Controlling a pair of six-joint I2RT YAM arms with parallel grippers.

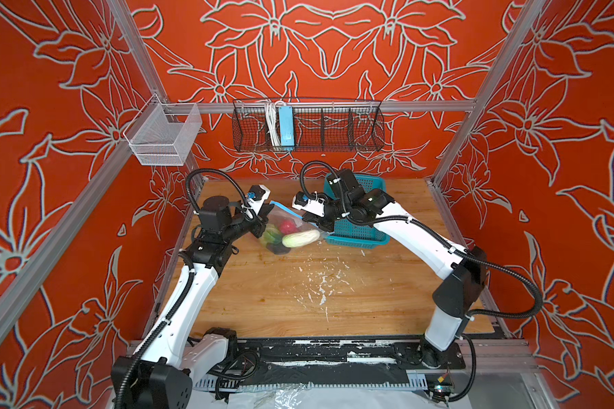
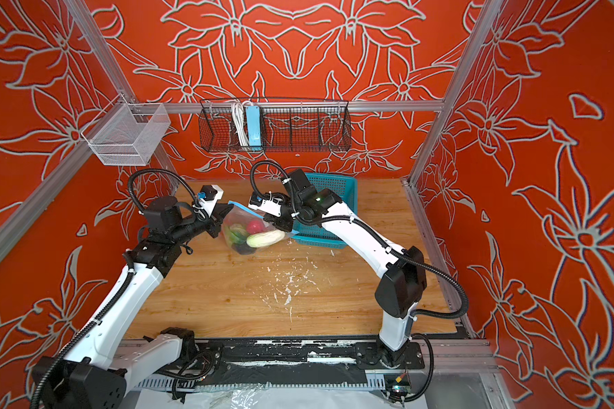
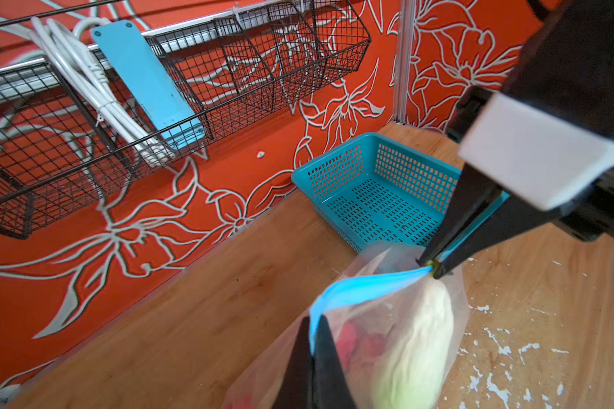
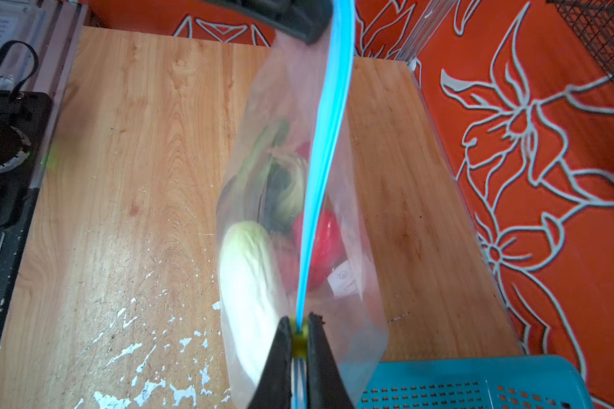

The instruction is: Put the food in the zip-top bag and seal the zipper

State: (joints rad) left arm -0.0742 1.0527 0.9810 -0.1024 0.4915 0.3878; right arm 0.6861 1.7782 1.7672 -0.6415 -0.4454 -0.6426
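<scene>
Left jaws pinch one zipper [image 4: 328, 141] end; right jaws clamp the slider tab [image 4: 300, 340] opposite, holding the filled zip-top bag [image 1: 279, 214] taut, likely so the slider runs straight.

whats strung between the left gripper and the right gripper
The zipper, running from the left gripper to the right gripper, both pinching it, with the zip-top bag below it; both wrist views show this.
</scene>
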